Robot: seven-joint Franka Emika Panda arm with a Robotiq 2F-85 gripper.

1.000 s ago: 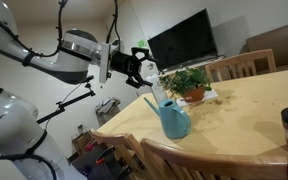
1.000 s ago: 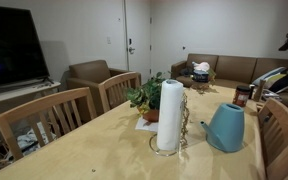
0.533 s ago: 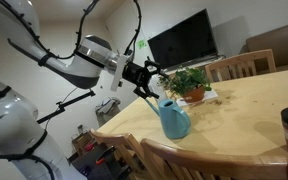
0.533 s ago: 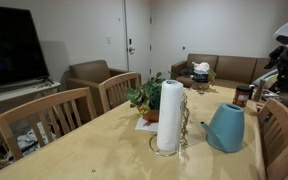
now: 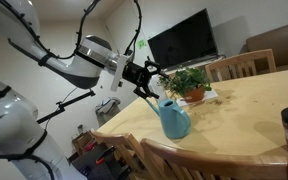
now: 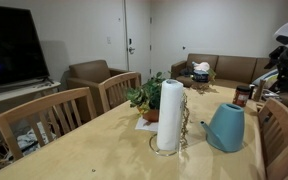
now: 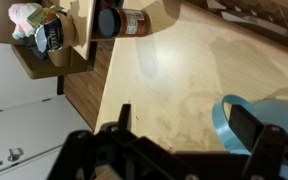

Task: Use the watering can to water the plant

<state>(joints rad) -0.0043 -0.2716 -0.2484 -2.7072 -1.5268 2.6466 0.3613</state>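
Over the last second I have brought the gripper [image 5: 147,82] lower and closer to the watering can [image 5: 174,118], and for the last half second it has held still. Its jaws stand wide apart and empty, above and off to one side of the can. I judge the grasp is next, with nothing poured yet. The can is small, teal-blue plastic, with a rounded body and a thin slanted spout. It stands upright on the wooden table [image 5: 244,110], near the leafy plant [image 5: 189,82] in its orange pot.
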